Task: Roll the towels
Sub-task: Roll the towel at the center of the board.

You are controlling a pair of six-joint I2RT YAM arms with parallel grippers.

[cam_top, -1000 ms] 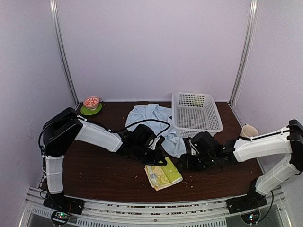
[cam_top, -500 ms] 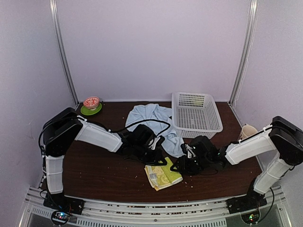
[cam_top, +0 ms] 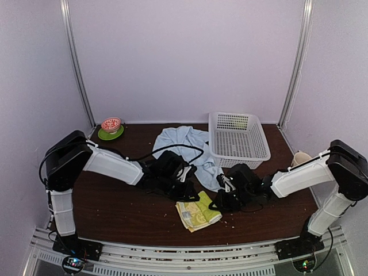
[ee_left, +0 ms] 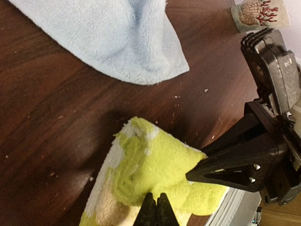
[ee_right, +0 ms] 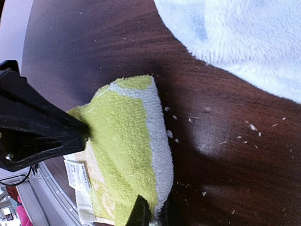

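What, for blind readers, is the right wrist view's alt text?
A folded yellow-green towel on a dark table, pinched by the right gripper at the bottom and the left gripper at left. A light-blue towel lies top right.

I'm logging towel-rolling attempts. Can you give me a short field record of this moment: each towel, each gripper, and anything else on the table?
yellow-green towel: folded, lying between both grippers, not yet rolled
light-blue towel: crumpled, unrolled, left of the basket
left gripper: shut on yellow-green towel
right gripper: shut on yellow-green towel's opposite side
basket: white, at the back right
bowl: on a green saucer, back left
cup: far right
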